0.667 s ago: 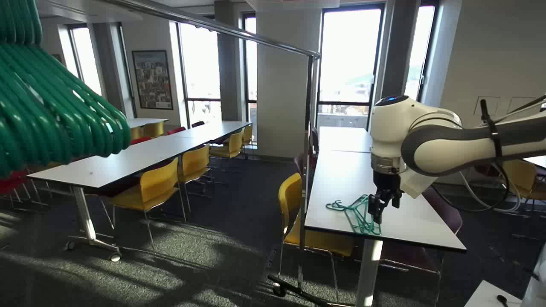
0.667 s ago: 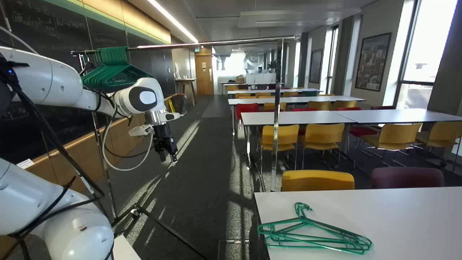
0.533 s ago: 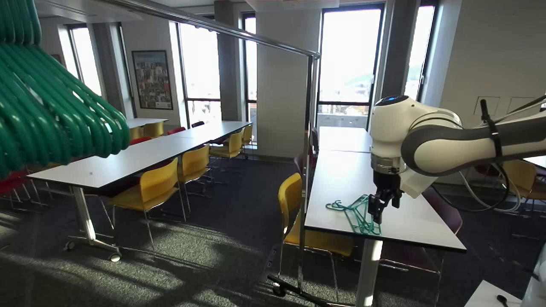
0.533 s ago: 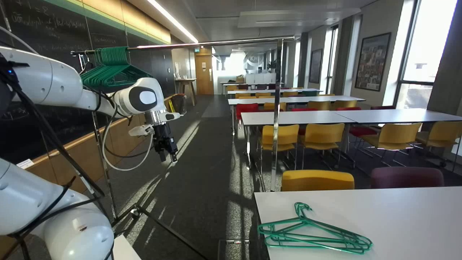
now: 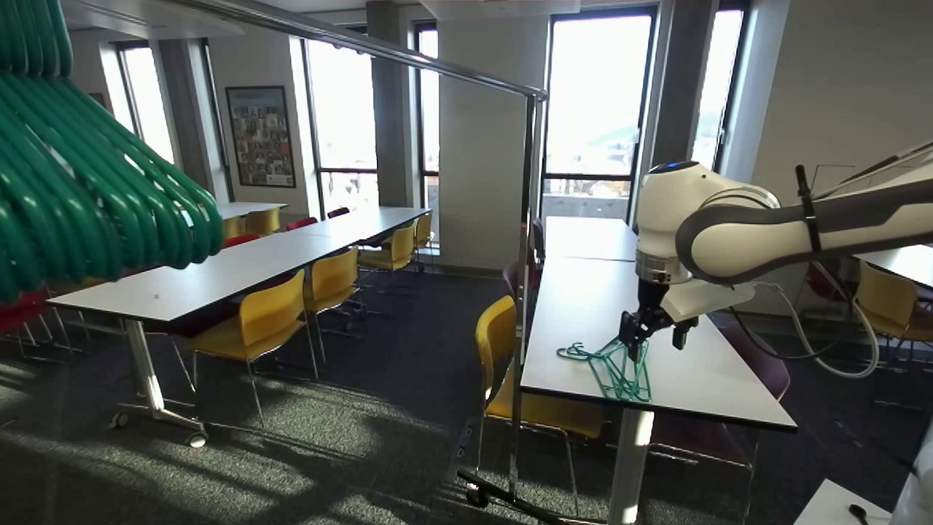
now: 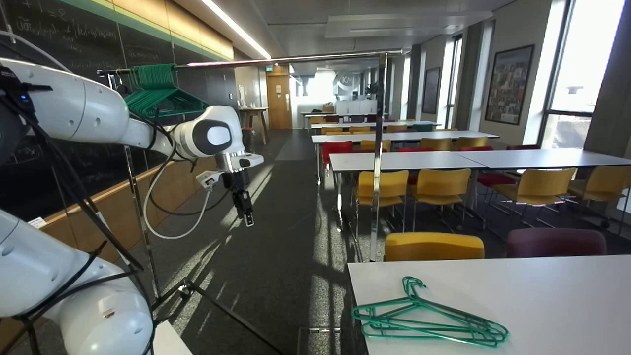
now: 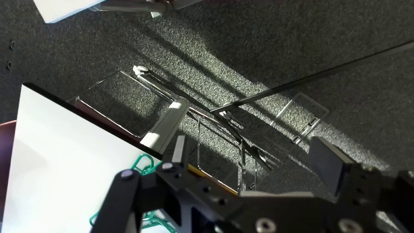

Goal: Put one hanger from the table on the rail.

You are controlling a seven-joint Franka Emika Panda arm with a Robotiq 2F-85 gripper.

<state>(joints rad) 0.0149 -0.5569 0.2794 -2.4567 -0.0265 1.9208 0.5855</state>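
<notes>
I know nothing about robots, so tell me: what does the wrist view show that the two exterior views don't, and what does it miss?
Only the wrist view shows the round tip of the foot under the table. Only the exterior views show the rail, the hanger bunch hung on it and the windows. All of them share the gripper, that table and the green hangers lying on it.

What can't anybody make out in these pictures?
Number of hangers on the table, in both exterior views: they overlap.
Wrist view: part of them, behind the end effector.
Hanging bunch, in an exterior view: cut off by left edge.
Chalk writing, in an exterior view: too blurred.
</notes>
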